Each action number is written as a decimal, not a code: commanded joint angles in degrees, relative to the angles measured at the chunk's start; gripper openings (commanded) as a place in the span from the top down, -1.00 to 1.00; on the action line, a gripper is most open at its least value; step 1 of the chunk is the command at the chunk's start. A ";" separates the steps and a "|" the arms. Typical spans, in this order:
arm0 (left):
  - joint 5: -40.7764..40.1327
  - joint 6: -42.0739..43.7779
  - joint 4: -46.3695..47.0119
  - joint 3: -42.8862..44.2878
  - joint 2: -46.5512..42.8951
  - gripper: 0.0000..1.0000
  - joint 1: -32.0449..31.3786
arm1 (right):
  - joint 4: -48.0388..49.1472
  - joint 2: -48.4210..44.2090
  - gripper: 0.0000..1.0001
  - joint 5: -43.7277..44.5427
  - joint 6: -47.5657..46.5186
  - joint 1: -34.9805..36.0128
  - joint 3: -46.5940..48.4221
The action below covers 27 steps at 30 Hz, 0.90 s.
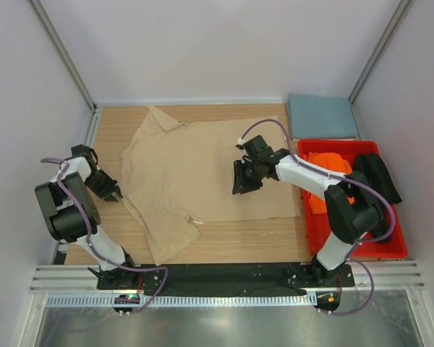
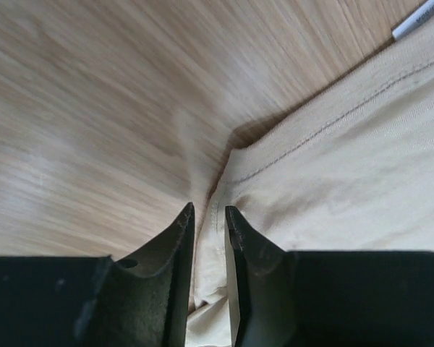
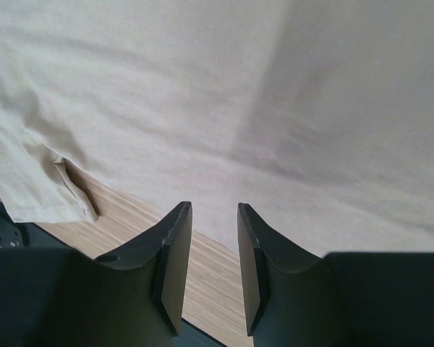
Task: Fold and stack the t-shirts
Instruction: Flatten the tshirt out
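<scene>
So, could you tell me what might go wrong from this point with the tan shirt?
The left gripper is opening at the edge of the tan t-shirt, holding nothing; if it grips only a thin fold, the cloth may slip out when lifted. The right gripper hangs open over the shirt, holding nothing; a one-sided pull could bunch it instead of folding flat.

A light wooden table sits inside a booth with pale grey walls and slanted metal posts. A red plastic bin stands at its right edge, and a black rail runs along the front.
</scene>
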 commanded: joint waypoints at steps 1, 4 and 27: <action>-1.75 1.33 -2.70 0.21 -5.48 0.50 -0.02 | -1.06 -2.27 0.24 -0.46 -1.93 -1.26 0.14; -1.31 0.37 -2.34 -4.62 -9.01 0.49 -0.11 | -0.54 -2.71 0.24 -1.16 -1.76 -2.76 -0.74; -1.74 -2.80 2.14 -10.26 -2.87 0.85 -1.43 | 1.84 -1.92 0.24 -3.63 -0.79 -3.90 -2.06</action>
